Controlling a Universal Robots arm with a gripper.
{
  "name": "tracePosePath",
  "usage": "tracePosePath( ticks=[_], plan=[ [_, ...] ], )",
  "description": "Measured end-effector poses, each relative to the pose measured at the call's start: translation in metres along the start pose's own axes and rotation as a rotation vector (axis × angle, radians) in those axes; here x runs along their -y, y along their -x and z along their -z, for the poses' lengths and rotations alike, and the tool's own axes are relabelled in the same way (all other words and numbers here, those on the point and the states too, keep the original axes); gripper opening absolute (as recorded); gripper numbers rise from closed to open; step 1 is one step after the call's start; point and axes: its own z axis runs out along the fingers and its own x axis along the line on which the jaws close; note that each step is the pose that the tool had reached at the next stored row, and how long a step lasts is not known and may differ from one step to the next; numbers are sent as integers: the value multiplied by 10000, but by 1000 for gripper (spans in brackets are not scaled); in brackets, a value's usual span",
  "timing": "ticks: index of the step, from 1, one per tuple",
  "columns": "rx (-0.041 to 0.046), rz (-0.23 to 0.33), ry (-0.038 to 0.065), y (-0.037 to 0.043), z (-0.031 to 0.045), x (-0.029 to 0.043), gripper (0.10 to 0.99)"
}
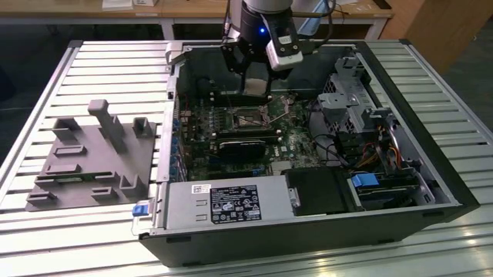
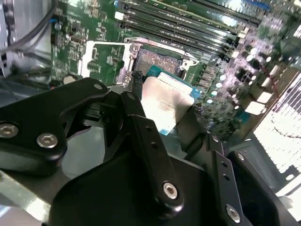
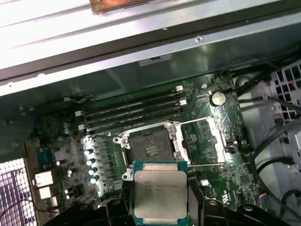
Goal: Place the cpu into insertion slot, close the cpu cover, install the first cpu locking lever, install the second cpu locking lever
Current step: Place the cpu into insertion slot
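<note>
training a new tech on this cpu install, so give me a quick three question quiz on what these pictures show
1. True or false: the small flat square silver-faced cpu already sits in the black-framed square insertion slot.
2. What does the black pincer grip? A) the cpu B) a memory stick C) a loose cable
3. Fill in: in the exterior view, the grey plastic fixture block lies on that view's ___ of the open black computer case.

Key
1. False: the pincer holds the cpu off the board, and the slot's dark centre is bare.
2. A
3. left
</note>
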Motion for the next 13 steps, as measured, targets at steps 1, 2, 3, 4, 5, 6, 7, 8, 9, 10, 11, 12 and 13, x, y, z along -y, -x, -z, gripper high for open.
tracePosePath(
  ticks=[1, 2, 3, 4, 5, 6, 7, 8, 9, 10, 11, 12, 13],
  plan=[
    [12, -180, 3, 0, -7, 1, 541],
    [25, -357, 6, 0, -15, 1, 541],
    [39, -555, 11, 1, -23, 2, 541],
    [51, -733, 14, 1, -30, 2, 541],
    [63, -914, 17, 1, -37, 3, 541],
    [76, -1092, 21, 1, -45, 3, 541],
    [89, -1271, 23, 1, -52, 4, 541],
    [101, -1452, 26, 1, -59, 4, 541],
    [113, -1630, 30, 1, -66, 5, 541],
    [126, -1811, 33, 2, -73, 5, 541],
    [139, -2005, 37, 2, -80, 6, 541],
    [152, -2185, 40, 2, -87, 6, 541],
    [164, -2364, 44, 2, -93, 7, 541]
  ],
)
